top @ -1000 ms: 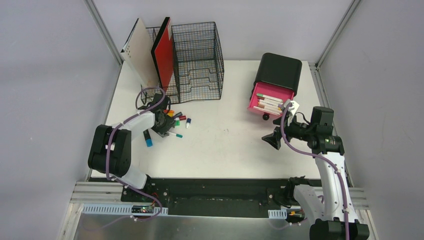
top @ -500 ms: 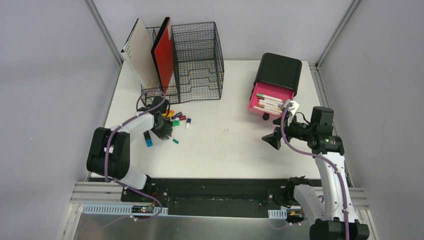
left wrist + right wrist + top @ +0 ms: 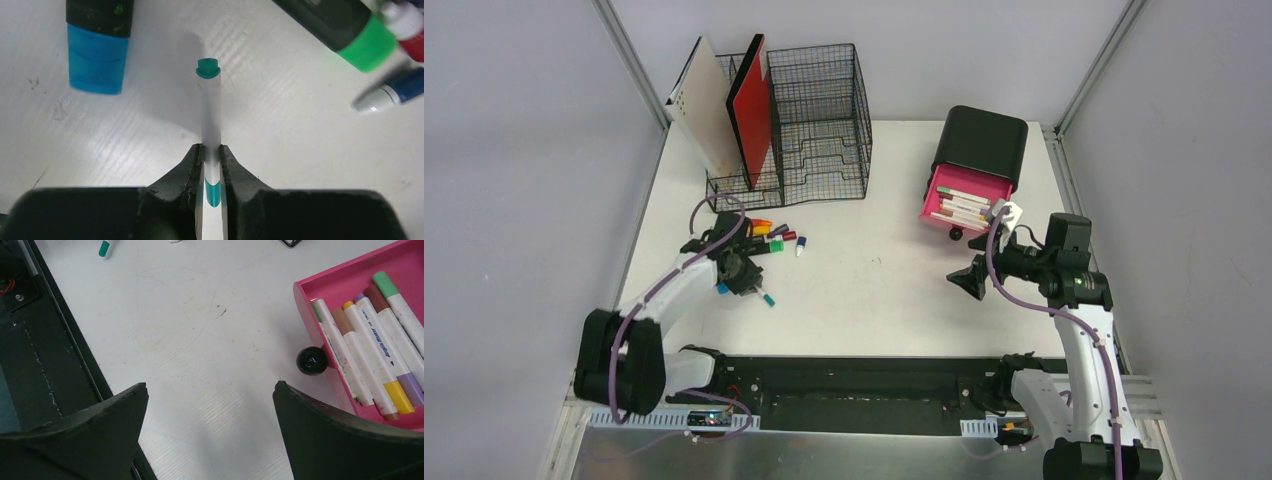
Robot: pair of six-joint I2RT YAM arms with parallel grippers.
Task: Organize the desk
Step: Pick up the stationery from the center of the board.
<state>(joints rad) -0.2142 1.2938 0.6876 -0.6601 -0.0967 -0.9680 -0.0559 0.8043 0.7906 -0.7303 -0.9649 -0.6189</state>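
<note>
On the left side of the white desk, my left gripper is shut on a white marker with teal ends. In the left wrist view the marker sticks out forward from between the two fingers, and the gripper holds it just above the desk. My right gripper hovers open on the right. Its wrist view shows the gripper with only bare desk between the fingers.
More markers lie left of centre, among them a blue-capped one and a green-capped one. A black wire-mesh organizer holds a red folder. The pink drawer of the black box stands open with several markers.
My left gripper has closed on the teal-ended marker and drawn back toward the near edge with it, away from the pile. The right arm has not moved.
</note>
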